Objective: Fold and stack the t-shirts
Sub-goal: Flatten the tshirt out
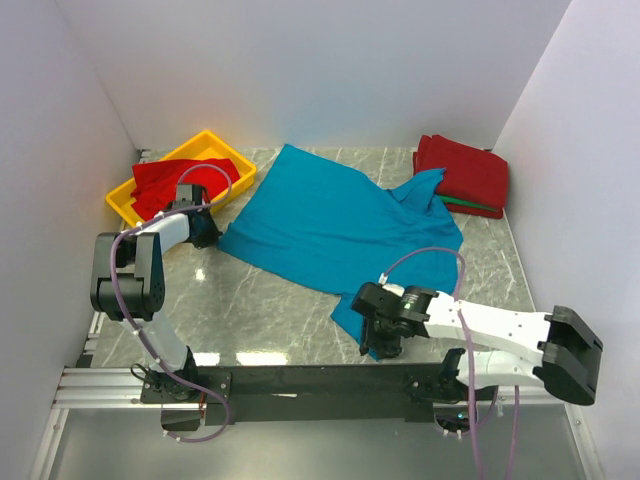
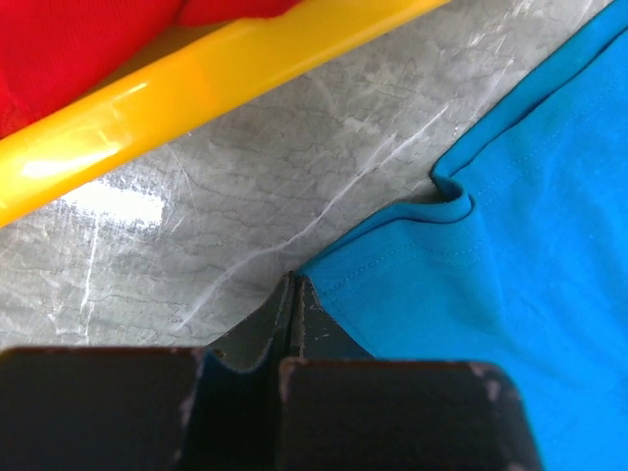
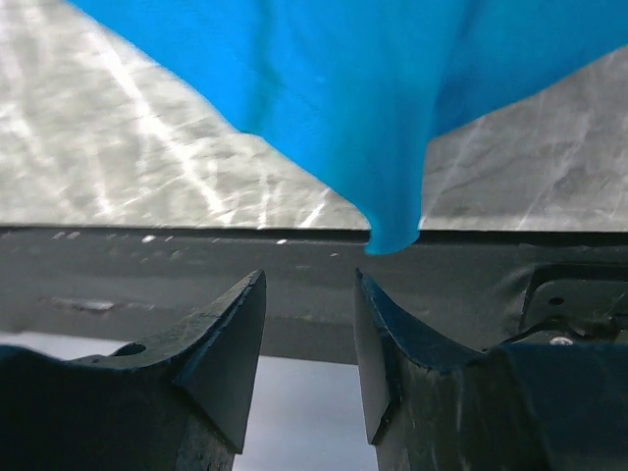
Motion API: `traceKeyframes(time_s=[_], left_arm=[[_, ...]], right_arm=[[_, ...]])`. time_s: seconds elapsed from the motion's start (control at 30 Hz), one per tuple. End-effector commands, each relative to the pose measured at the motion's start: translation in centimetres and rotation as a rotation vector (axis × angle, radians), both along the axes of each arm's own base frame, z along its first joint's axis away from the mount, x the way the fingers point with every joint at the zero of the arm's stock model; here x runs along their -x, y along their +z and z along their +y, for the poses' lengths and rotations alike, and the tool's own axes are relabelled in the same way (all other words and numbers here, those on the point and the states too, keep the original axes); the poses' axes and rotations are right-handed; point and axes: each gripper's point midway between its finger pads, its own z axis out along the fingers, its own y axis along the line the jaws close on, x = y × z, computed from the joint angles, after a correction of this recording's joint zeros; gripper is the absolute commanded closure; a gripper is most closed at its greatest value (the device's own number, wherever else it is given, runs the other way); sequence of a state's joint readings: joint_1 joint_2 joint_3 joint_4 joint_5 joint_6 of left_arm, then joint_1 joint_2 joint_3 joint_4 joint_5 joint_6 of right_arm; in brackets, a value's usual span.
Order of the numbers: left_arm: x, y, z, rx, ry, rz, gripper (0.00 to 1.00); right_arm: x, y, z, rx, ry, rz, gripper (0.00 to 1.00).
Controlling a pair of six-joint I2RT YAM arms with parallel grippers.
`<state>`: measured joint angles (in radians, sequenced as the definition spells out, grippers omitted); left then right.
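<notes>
Right gripper [image 3: 310, 280] sits at the near edge of the table [image 1: 270, 310], jaws apart with nothing between them. The near corner of the teal shirt [image 1: 330, 225] points at the gap from just beyond its fingertips.

The shirt lies spread across the middle of the table, mostly flat, with some bunching at its far right side. At its left corner, beside the yellow tray [image 2: 196, 88], the left gripper [image 2: 294, 280] has its jaws pressed together. The hem meets the fingertips there, but I cannot tell whether any cloth is caught.

A red shirt [image 1: 165, 185] lies loose in the tray. At the far right a folded red shirt [image 1: 470, 165] rests on a green shirt [image 1: 462, 203], of which only an edge shows.

The step in hand looks like taking hold of the teal shirt's corners ahead of its first fold, so the task seems partly done. Next, the right gripper probably needs to ease forward over the corner and close on it. Both corners would then have to lift together so the cloth folds evenly and does not drag
</notes>
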<state>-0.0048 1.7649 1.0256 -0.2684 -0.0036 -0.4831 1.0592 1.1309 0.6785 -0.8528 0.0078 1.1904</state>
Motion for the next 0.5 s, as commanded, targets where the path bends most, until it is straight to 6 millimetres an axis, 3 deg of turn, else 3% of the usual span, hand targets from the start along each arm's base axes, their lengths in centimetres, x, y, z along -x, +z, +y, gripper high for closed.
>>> traceKeyframes(time_s=[0.0,0.23,0.47], left_arm=[[1.6,-2.2,-0.3,0.015,-0.016,0.077,0.99],[1.5,-2.1,-0.4,0.022,-0.018,0.074,0.99],[1.6,-2.1,-0.3,0.016,-0.018,0.075,1.00]], right_arm=[[0.4,-1.5,-1.2,0.076,-0.064,0.023,0.52],[1.0,-3.2,-2.3,0.104,-0.088,0.042,0.48],[0.8,-4.5,-1.7,0.041,-0.088,0.034,0.46]])
